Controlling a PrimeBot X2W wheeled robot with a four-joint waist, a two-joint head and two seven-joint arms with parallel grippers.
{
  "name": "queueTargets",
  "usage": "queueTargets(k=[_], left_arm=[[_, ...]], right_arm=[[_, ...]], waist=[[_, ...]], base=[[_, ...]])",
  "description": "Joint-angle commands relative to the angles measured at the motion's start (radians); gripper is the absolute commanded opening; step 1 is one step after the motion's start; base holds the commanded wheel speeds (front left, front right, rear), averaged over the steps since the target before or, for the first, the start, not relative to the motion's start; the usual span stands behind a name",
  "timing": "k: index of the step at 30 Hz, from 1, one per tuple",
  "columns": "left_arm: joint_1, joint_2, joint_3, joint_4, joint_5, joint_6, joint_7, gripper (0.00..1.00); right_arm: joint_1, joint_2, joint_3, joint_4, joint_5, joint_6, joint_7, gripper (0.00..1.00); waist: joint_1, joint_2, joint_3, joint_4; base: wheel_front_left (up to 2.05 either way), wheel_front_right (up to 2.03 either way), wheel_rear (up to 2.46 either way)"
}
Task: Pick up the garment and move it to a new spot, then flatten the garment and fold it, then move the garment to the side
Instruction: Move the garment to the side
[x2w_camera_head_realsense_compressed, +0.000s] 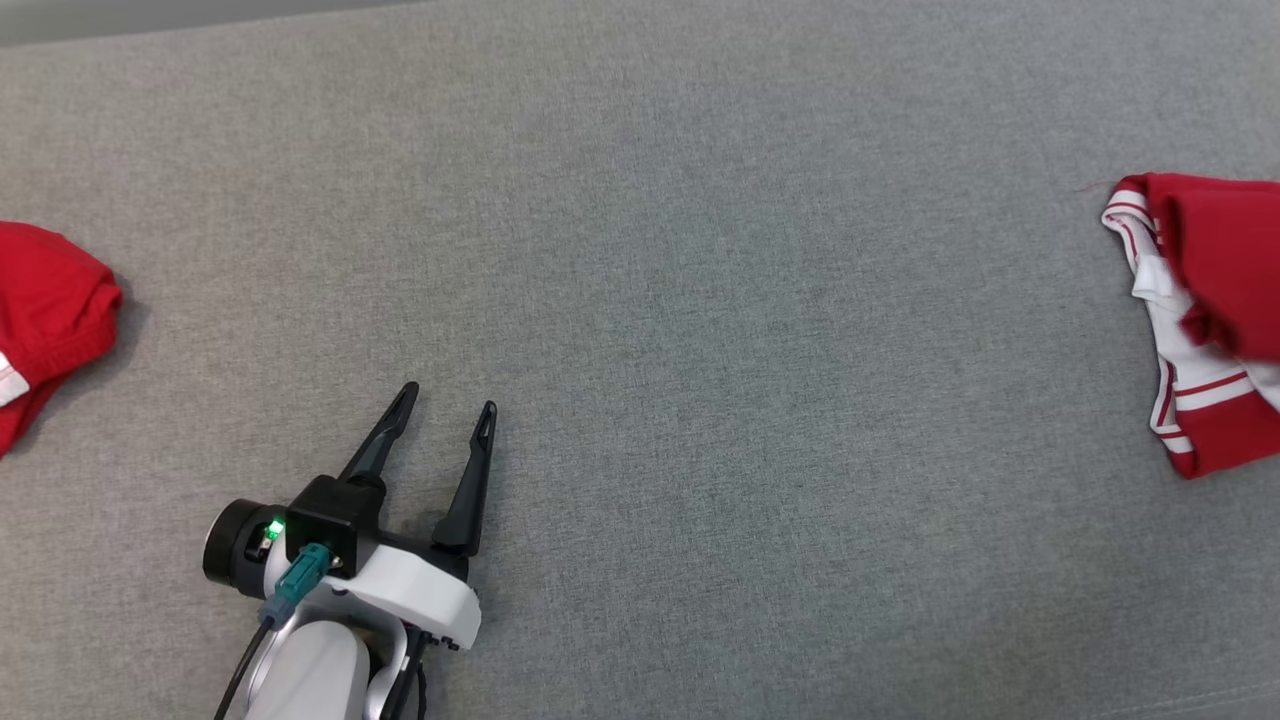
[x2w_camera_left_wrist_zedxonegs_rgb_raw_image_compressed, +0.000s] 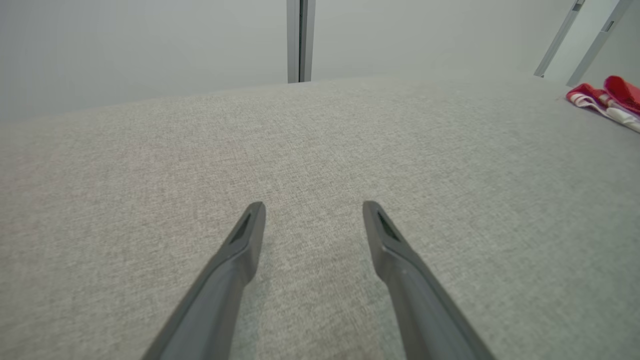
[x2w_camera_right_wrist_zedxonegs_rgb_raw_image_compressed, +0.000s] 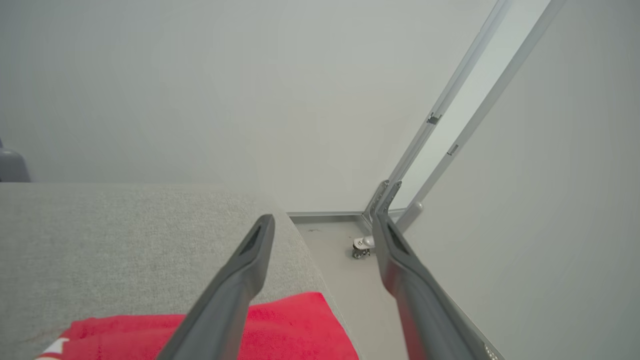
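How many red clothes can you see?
2. One red garment at the head view's left edge, one red-and-white garment at its right edge. More may lie out of frame.

Bright, even light; faint shadow beneath left hand (x2w_camera_head_realsense_compressed: 449, 398).

The head camera looks from high above down on the grey surface (x2w_camera_head_realsense_compressed: 700, 300), with the left claw (x2w_camera_head_realsense_compressed: 449, 398) low in its picture. The left wrist camera sits low, near this surface, and looks forward along that claw. These 2 views share the red-and-white garment (x2w_camera_head_realsense_compressed: 1210, 300), far to the right of the left claw. The right wrist camera looks along the right claw (x2w_camera_right_wrist_zedxonegs_rgb_raw_image_compressed: 322, 217), over red cloth (x2w_camera_right_wrist_zedxonegs_rgb_raw_image_compressed: 280, 325) just below it, past the surface's edge to a wall (x2w_camera_right_wrist_zedxonegs_rgb_raw_image_compressed: 200, 100).
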Motion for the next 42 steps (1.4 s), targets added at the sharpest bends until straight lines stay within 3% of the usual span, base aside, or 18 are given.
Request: queueTargets(k=[1, 9, 16, 28, 42], left_arm=[[-0.002, 0.004, 0.005, 0.001, 0.004, 0.001, 0.000, 1.00], [0.028, 0.003, 0.019, 0.024, -0.004, 0.023, 0.000, 1.00], [0.062, 0.003, 0.024, 0.046, -0.023, 0.051, 0.000, 1.00], [0.159, 0.003, 0.061, 0.065, -0.063, 0.094, 0.000, 1.00], [0.219, 0.003, 0.092, 0.075, -0.061, 0.112, 0.000, 1.00]], right_arm=[[-0.009, 0.012, 0.013, -0.016, 0.002, 0.000, 0.001, 1.00], [0.106, 0.161, 0.210, -0.229, 0.130, 0.000, 0.001, 1.00], [0.289, 0.225, 0.344, -0.348, 0.259, 0.000, 0.000, 1.00], [0.615, 0.280, 0.396, -0.423, 0.361, 0.000, 0.000, 1.00], [0.725, 0.289, 0.458, -0.454, 0.414, 0.000, 0.000, 1.00]], waist=[[0.0000, 0.0000, -0.009, 0.002], [0.0000, 0.0000, -0.092, 0.011], [0.0000, 0.0000, -0.164, 0.041], [0.0000, 0.0000, -0.304, 0.093], [0.0000, 0.0000, -0.382, 0.106]], base=[[0.00, 0.00, 0.00], [0.00, 0.00, 0.00], [0.00, 0.00, 0.00], [0.00, 0.00, 0.00], [0.00, 0.00, 0.00]])
